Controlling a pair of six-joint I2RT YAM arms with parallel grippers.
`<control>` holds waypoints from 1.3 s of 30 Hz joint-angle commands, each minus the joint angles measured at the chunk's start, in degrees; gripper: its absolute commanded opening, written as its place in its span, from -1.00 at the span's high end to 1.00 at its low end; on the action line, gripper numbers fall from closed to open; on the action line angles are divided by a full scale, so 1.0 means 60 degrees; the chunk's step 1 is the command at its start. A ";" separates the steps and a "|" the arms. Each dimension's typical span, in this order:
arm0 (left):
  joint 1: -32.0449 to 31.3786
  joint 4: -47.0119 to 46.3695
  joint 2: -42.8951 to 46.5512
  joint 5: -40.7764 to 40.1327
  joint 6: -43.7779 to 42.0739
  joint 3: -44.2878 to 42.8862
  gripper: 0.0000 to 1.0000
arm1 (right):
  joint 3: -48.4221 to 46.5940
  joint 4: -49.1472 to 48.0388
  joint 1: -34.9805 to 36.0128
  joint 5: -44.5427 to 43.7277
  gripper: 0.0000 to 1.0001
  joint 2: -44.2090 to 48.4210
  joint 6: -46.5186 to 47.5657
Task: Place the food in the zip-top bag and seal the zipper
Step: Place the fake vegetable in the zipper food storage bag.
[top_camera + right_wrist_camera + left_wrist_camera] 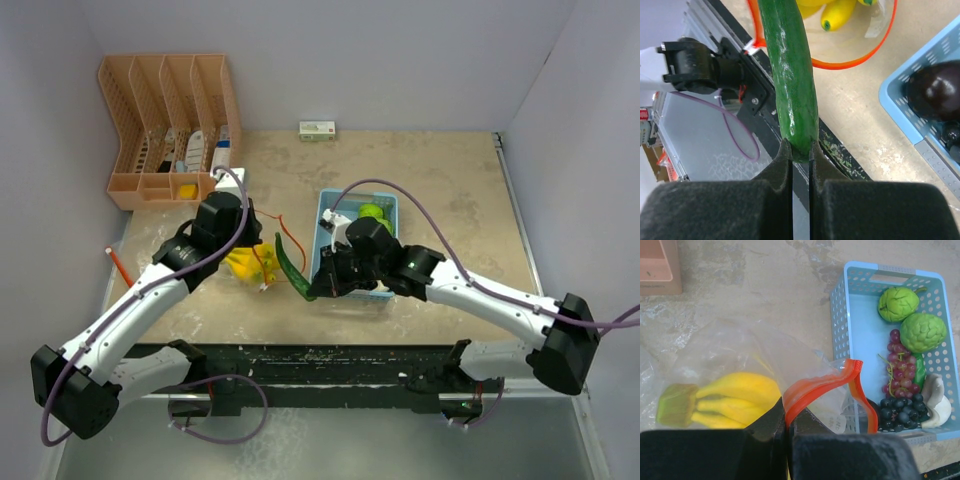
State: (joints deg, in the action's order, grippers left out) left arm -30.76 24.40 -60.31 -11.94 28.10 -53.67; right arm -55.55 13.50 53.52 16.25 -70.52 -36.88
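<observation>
Orange-zippered bag (730, 350) is gaping because the left end effector (787, 422) is pinching its rim up; the right end effector (800, 150) is clamping a cucumber (790, 75) by one end, aiming it at the mouth; bananas (735, 397) are lying inside; grapes (897, 365) are waiting in the basket (840, 315).

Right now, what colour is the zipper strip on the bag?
Orange-red. The left wrist view shows the zipper strip best, pinched by the left gripper.
</observation>
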 commanded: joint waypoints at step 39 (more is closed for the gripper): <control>0.0002 -0.1802 0.1608 0.3312 0.0354 0.1648 1.00 | -0.7161 0.5453 -0.0482 -0.2314 0.74 -0.4565 -0.1817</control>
State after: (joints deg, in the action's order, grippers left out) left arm -30.74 17.02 -51.83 5.61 29.17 -44.53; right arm -96.27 48.14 50.92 6.90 -97.56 -44.84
